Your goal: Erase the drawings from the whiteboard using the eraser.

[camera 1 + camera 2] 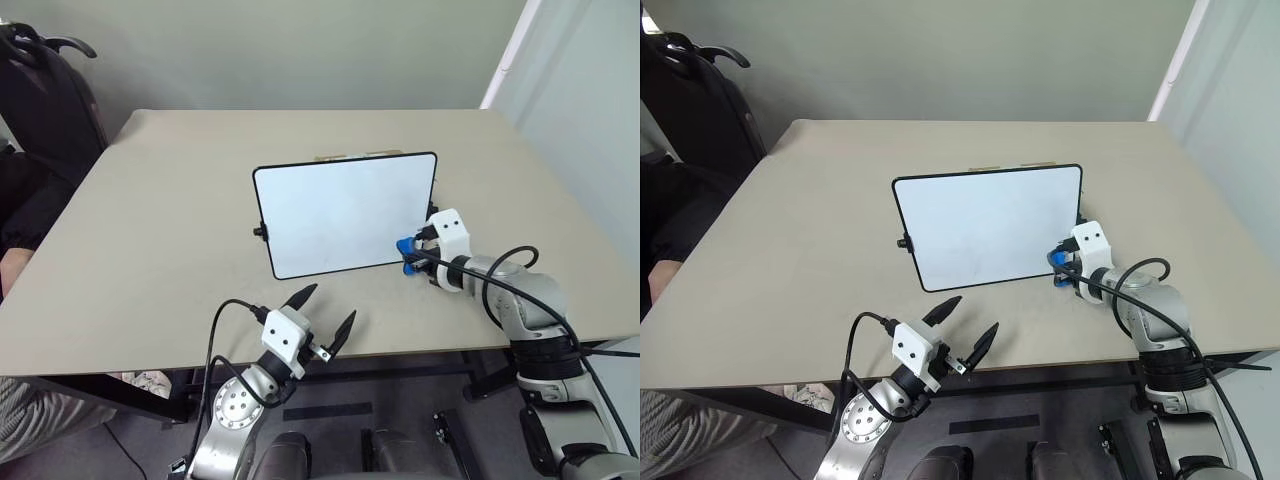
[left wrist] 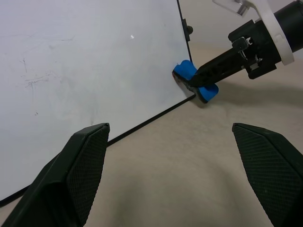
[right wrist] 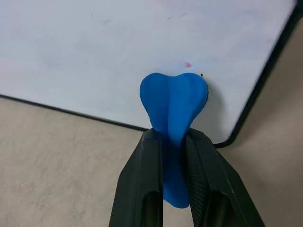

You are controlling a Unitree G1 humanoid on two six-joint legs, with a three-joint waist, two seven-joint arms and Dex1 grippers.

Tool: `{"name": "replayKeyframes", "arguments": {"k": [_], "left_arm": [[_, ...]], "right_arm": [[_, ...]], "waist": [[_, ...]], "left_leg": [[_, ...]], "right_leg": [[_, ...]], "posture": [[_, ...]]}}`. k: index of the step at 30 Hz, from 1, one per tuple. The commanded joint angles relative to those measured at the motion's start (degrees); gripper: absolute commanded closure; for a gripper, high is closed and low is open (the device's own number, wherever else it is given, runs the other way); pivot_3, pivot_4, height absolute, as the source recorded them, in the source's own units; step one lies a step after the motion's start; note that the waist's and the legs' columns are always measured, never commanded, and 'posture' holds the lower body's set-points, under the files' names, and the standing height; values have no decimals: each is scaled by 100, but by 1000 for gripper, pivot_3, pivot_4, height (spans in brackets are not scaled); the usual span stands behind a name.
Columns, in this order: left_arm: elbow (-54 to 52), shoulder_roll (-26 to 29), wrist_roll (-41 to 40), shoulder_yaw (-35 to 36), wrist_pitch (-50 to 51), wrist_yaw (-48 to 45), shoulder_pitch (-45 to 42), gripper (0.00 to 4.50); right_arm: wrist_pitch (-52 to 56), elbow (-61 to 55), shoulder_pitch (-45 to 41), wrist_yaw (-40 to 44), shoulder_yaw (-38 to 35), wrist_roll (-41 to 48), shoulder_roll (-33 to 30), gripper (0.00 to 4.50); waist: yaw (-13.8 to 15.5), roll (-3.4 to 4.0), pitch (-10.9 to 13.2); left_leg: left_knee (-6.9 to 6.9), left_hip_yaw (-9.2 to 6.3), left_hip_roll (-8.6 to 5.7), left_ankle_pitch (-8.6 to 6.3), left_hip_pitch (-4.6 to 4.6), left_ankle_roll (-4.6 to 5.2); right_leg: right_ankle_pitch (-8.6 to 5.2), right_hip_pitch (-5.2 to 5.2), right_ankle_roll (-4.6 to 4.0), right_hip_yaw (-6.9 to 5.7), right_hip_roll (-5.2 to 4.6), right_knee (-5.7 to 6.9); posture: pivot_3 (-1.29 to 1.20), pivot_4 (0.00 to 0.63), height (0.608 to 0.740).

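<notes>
From the head cameras, a rectangular white board with a thin black frame and rounded corners (image 1: 345, 213) stands tilted near the middle of a broad beige desk (image 1: 150, 230). The right gripper (image 1: 412, 255) reaches in at the board's lower right corner, its jaws pinching a small chunky bright blue eraser (image 1: 405, 247) held against that corner. The left gripper (image 1: 326, 315) hovers over the desk's near edge, in front of the board and apart from it, its two black jaws spread wide. In the left wrist view, the board's surface shows only faint grey smudges, and the blue eraser (image 2: 194, 80) sits at the board's bottom corner, clamped by the other arm's black jaws. In the right wrist view, the eraser (image 3: 174, 109) is squeezed between the jaws, its rounded top pressed onto the white surface just inside the corner; a tiny pinkish-red speck of marker (image 3: 188, 64) shows on the board right beside the eraser's edge.
</notes>
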Motion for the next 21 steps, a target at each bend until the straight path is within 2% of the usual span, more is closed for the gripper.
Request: {"name": "replayKeyframes", "arguments": {"k": [1, 12, 21], "left_arm": [[-152, -30, 15, -14, -78, 45, -5, 0], [-198, -33, 23, -11, -73, 64, 17, 0], [-230, -35, 19, -21, -71, 64, 50, 0]], "right_arm": [[49, -45, -223, 100, 42, -49, -110, 3979], [-124, -47, -727, 26, -198, -44, -111, 3979], [-48, 49, -600, 57, -7, -62, 23, 3979]], "waist": [[0, 0, 0], [-2, -1, 1], [-1, -1, 0]], "left_leg": [[0, 0, 0, 0, 0, 0], [0, 0, 0, 0, -3, 0], [0, 0, 0, -1, -8, 0]], "right_leg": [[1, 0, -1, 0, 0, 0], [13, -14, -12, 0, 0, 1], [22, -30, -17, 0, -1, 2]], "posture": [[0, 150, 730], [0, 150, 730], [0, 150, 730]]}}
